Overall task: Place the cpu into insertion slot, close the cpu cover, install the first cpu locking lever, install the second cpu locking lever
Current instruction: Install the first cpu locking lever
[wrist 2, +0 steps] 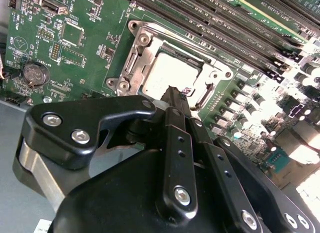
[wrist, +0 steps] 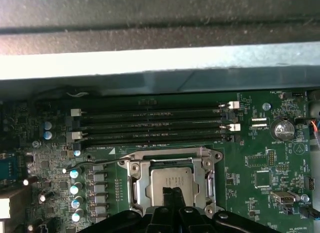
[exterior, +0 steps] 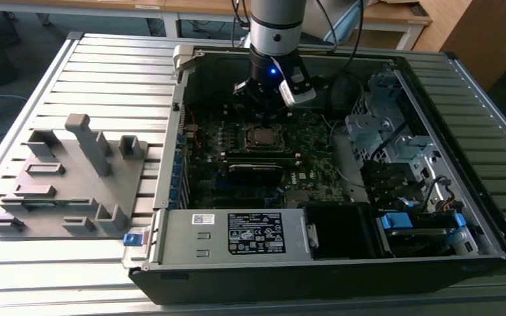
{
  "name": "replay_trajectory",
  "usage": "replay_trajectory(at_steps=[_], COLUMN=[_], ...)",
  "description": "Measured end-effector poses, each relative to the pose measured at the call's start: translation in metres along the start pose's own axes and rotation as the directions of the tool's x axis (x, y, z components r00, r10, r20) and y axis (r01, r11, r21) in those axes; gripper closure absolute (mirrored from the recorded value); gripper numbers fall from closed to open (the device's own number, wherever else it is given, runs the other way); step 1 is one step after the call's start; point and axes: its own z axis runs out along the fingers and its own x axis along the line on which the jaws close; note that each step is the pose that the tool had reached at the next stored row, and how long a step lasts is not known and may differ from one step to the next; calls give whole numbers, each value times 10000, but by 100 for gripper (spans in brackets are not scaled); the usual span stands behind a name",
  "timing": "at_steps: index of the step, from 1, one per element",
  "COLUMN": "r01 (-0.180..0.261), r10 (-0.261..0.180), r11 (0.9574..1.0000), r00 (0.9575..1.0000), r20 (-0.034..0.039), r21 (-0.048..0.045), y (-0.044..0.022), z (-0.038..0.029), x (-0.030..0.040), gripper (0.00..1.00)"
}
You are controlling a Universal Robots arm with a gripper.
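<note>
Plainly the black gripper (wrist 2: 175, 91) — clenched, empty — hangs over the flat silver-grey square cpu (wrist 2: 169, 73) framed by the silvery metal cpu cover (wrist 2: 131, 60); an off-centre press could scratch it.

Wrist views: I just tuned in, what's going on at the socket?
The arm's gripper is down inside the open computer case, its shut fingertips right at the edge of the cpu. The cpu sits in the slot on the motherboard, and the cover lies flat around it, with the chip showing through the cut-out. The gripper holds nothing.
</note>
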Motion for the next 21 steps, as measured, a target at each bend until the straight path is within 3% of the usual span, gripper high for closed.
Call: replay_trajectory(at_steps=[11,21], r01=[3,2], r10=[-3,-2], r11=[10000,10000], r00=[10000,10000], r20=[-2,0], r21=[3,0], y=[1,0], z=[-3,-86], x=[-19,-21], gripper=[90,90])
